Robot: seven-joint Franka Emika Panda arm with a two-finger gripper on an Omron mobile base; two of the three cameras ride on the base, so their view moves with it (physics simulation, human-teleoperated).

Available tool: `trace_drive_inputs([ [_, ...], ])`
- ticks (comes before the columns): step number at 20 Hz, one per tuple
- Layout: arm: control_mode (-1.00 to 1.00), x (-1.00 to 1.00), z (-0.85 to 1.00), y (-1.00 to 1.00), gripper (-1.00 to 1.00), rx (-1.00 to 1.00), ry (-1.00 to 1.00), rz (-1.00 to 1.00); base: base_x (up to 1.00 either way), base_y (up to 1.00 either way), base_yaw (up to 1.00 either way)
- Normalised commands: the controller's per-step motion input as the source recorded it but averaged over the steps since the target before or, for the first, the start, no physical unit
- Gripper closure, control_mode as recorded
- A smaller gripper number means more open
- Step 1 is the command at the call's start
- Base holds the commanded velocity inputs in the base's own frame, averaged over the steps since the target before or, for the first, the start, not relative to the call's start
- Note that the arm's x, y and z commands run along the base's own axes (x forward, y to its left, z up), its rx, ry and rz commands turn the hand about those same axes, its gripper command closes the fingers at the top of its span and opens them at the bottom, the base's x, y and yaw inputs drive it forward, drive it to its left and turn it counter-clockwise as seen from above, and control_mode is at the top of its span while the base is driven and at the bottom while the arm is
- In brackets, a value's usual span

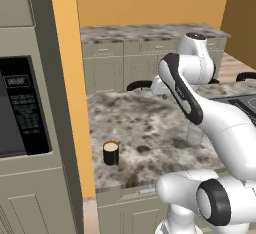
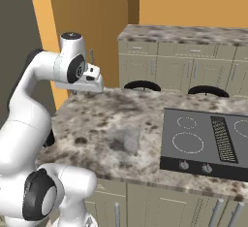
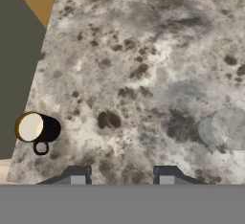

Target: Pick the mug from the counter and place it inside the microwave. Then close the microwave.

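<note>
Grey-brown mottled stone counter (image 1: pixel 150 123) spans all views. Left base view alone shows the large black built-in microwave (image 1: pixel 17 108) in beige cabinetry at far left. Right base view best shows the dark flat cooktop (image 2: pixel 208 143) set into the counter. Two-finger gripper (image 3: pixel 122 175) hangs above bare stone, fingers apart, nothing between them. Small black cylindrical mug with tan top (image 1: pixel 111 153) stands upright near the counter's front left edge. Clear drinking glass (image 3: pixel 225 129) stands well apart from it.
</note>
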Motion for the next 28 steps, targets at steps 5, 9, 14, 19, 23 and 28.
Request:
trace_drive_inputs([
  [5,-1.0,-0.45,-0.02,0.0,-1.0,0.04,0.01,0.0,0.0,0.0,0.0],
  [9,-1.0,-0.44,-0.4,0.02,-1.0,0.12,0.0,0.11,0.0,0.0,0.0],
  [14,-1.0,-0.27,-0.17,0.43,-1.0,0.0,0.14,0.06,0.0,0.0,0.0],
  [19,-1.0,-0.06,-0.05,0.6,-1.0,-0.06,0.16,0.03,0.0,0.0,0.0],
  [23,-1.0,0.0,-0.34,0.31,-1.0,0.0,0.04,0.0,0.0,0.0,0.0],
  [28,-1.0,0.0,-0.46,0.4,-1.0,-0.01,0.02,0.0,0.0,0.0,0.0],
])
